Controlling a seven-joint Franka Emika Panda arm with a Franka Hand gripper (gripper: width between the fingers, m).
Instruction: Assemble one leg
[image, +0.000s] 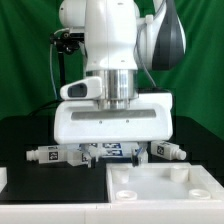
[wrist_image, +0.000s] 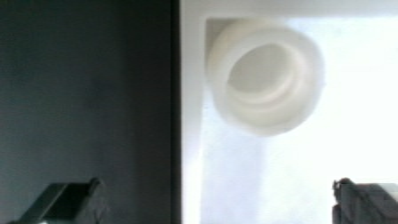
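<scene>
hand (wrist_image: 214, 205) open and empty over white panel (wrist_image: 294, 160) corner, round socket (wrist_image: 267, 75) below, leg (image: 45, 155) lying on black worktop (image: 20, 135)

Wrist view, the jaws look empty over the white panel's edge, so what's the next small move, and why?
Probably shift the gripper off the panel toward a leg lying on the table beyond it, and line up for a grasp. The jaws stand wide apart with nothing between them, above the panel's edge beside a round socket, so no leg is in hand to fit.
</scene>
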